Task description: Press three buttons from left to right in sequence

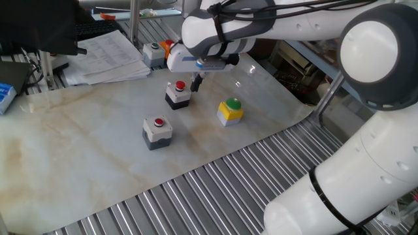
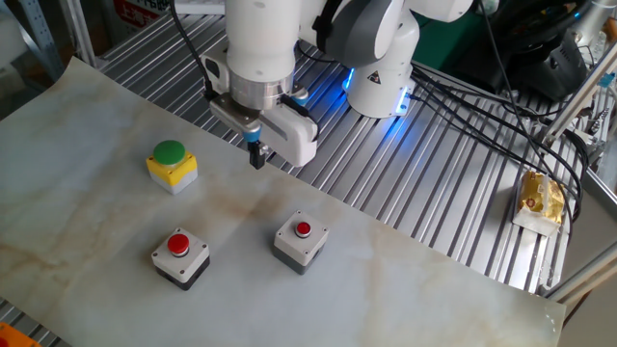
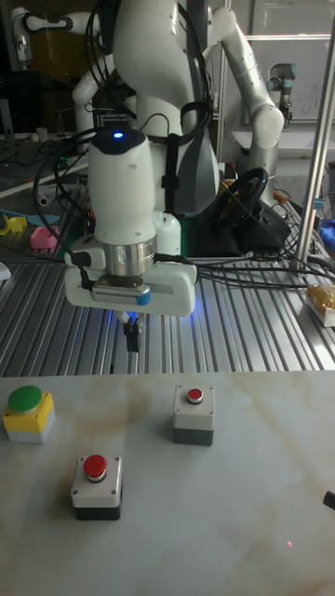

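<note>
Three button boxes stand on the marbled board (image 2: 405, 289). One is a yellow box with a green dome button (image 1: 230, 109) (image 2: 172, 164) (image 3: 29, 412). Two are grey boxes with red buttons: one (image 1: 177, 93) (image 2: 180, 255) (image 3: 97, 484), the other (image 1: 157, 130) (image 2: 301, 241) (image 3: 194, 413). My gripper (image 1: 195, 83) (image 2: 256, 159) (image 3: 133, 340) points down and hovers above the board's edge on the robot's side, touching nothing. It hangs between the yellow box and the grey boxes. Its dark fingertips are pressed together, shut on nothing.
A grey box with a small green button (image 1: 154, 52) and an orange box (image 1: 168, 46) sit off the board beside a stack of papers (image 1: 108, 55). Ribbed metal table (image 2: 434, 183) surrounds the board. Cables (image 2: 501, 106) and a yellow packet (image 2: 540, 198) lie near the robot's base.
</note>
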You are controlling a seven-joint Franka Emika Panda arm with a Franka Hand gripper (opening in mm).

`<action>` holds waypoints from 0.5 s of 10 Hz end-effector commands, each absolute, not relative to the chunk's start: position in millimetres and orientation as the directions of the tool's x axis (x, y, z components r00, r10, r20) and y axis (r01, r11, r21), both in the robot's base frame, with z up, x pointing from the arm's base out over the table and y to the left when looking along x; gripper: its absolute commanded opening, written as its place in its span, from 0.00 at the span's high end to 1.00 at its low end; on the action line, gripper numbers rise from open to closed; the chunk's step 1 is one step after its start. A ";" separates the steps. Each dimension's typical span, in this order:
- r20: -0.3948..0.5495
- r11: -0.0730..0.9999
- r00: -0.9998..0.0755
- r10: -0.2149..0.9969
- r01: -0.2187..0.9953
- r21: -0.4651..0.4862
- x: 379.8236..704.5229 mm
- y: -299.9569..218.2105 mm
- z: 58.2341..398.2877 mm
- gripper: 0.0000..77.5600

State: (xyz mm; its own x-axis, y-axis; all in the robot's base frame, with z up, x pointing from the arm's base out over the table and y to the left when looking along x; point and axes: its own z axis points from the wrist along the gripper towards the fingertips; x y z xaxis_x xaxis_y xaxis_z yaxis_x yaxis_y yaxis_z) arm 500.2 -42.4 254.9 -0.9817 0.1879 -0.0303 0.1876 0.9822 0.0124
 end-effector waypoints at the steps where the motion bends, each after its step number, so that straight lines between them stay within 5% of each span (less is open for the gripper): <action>1: -0.060 0.993 -0.992 0.115 0.116 0.000 490.8 -45.3 243.3 1.00; 5: -0.077 0.998 -0.995 0.062 0.062 0.000 486.2 -66.8 233.1 1.00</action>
